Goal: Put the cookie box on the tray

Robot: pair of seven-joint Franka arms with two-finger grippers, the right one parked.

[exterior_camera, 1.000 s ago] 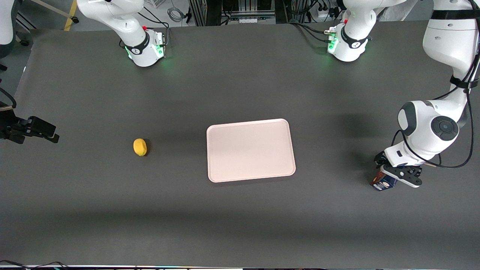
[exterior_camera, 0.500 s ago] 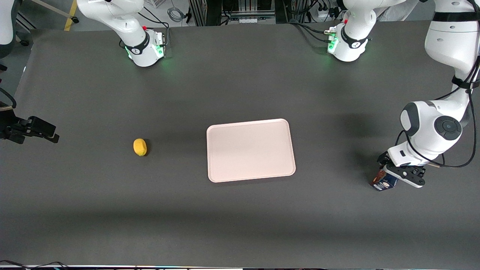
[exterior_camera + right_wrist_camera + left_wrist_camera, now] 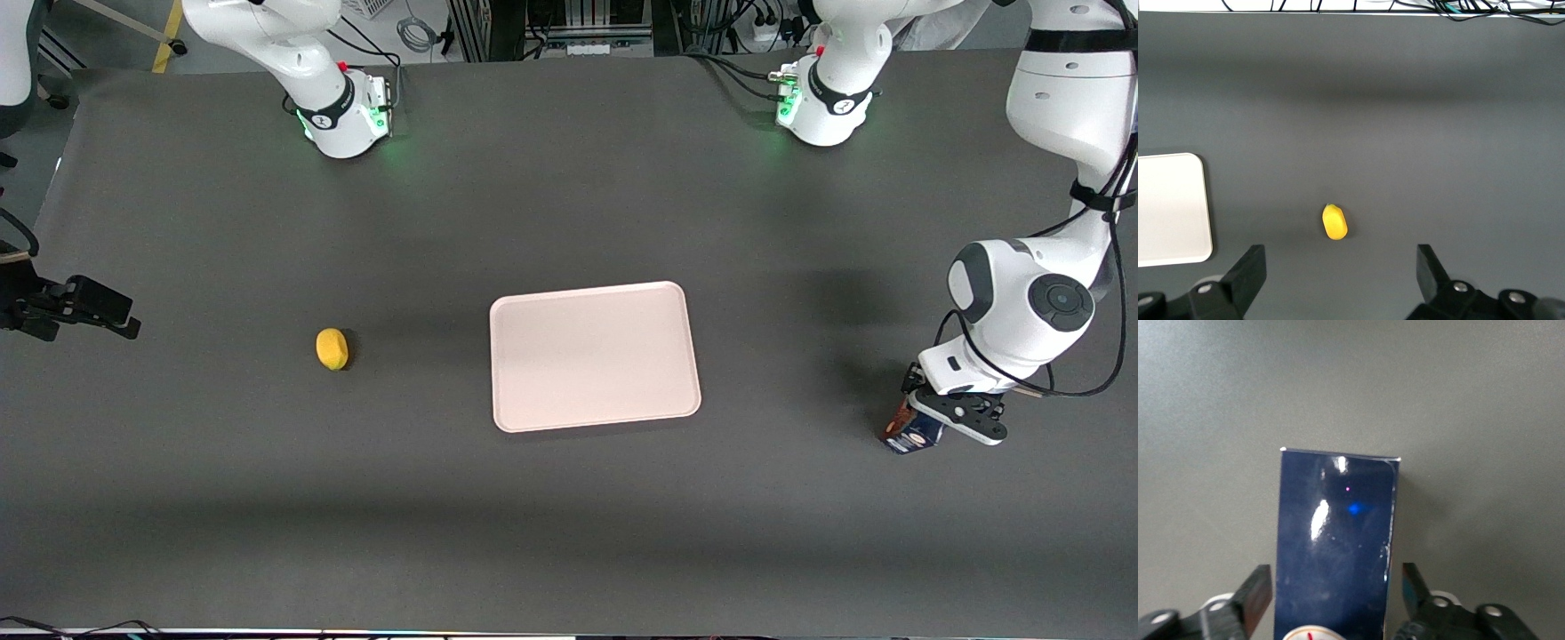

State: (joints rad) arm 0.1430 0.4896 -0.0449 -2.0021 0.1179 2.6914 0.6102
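While the gripper (image 3: pixel 942 425) hangs over the cookie box (image 3: pixel 909 434) with its fingers (image 3: pixel 1257 595) spread to either side and gaps showing, the box stands on the table (image 3: pixel 569 533) at the tray's (image 3: pixel 594 356) four o'clock, well apart, toward the working arm's end.

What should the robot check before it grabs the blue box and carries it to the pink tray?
1. Gripper is around the cookie box, one finger on each side: ok.
2. Fingers closed on the box: not ok, small gaps show at both sides.
3. Box off the table: not yet.
4. Tray has room: ok, nothing lies on it.
5. Yellow lump out of the way: ok, it sits toward the parked arm's end.
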